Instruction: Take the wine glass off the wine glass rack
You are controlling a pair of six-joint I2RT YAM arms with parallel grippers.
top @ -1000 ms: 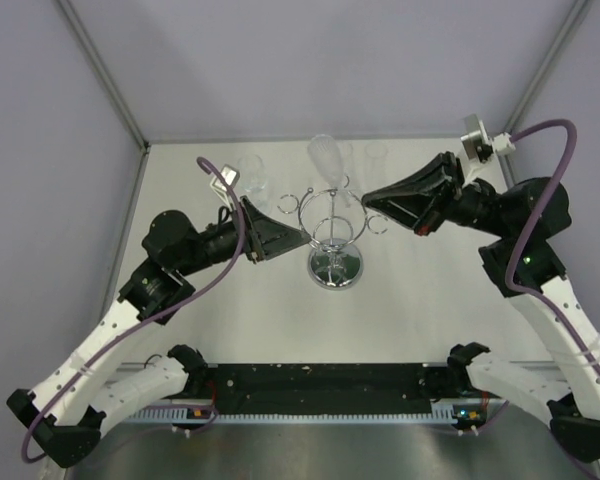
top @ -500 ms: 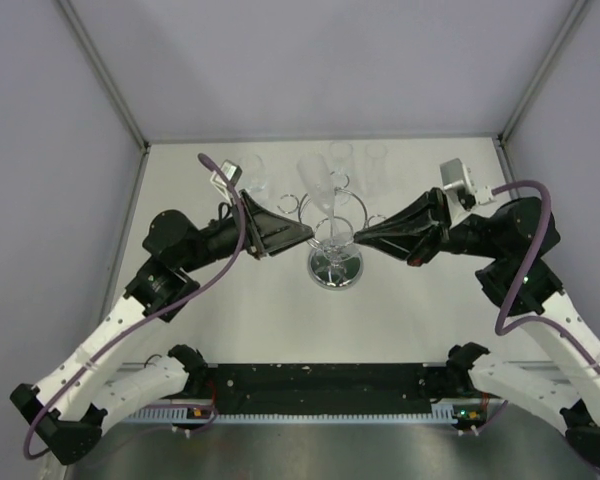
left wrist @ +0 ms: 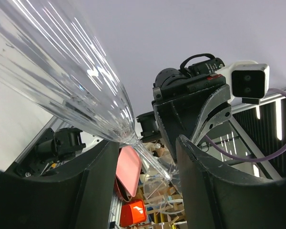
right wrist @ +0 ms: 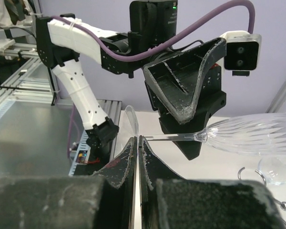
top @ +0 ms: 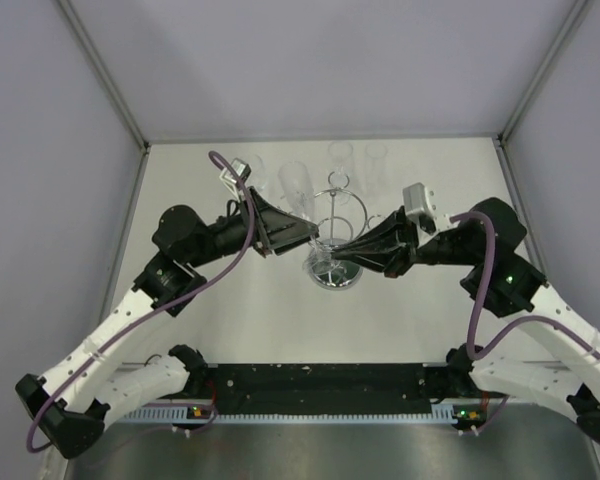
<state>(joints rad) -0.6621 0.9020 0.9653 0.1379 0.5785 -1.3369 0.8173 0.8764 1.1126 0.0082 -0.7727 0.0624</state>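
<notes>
The clear ribbed wine glass (top: 296, 190) lies tilted, its bowl up and left of the chrome wine glass rack (top: 346, 213). My right gripper (top: 332, 254) is shut on the glass's round foot; in the right wrist view (right wrist: 137, 138) the stem runs right to the bowl (right wrist: 257, 136). My left gripper (top: 305, 236) is open. Its fingers stand on either side of the stem just below the bowl, not touching it, as the left wrist view (left wrist: 148, 145) shows with the bowl (left wrist: 62, 71) overhead. The rack's mirrored base (top: 332, 274) sits under both grippers.
Three other clear glasses stand at the back of the table, one at the left (top: 253, 175) and two near the middle (top: 340, 155), (top: 377, 155). A rack ring (right wrist: 250, 174) shows low right in the right wrist view. Purple walls enclose the table.
My right gripper has swung left and down across the rack with the glass, whose bowl moved left and tipped over. My left gripper has barely moved; its fingers now straddle the stem.
</notes>
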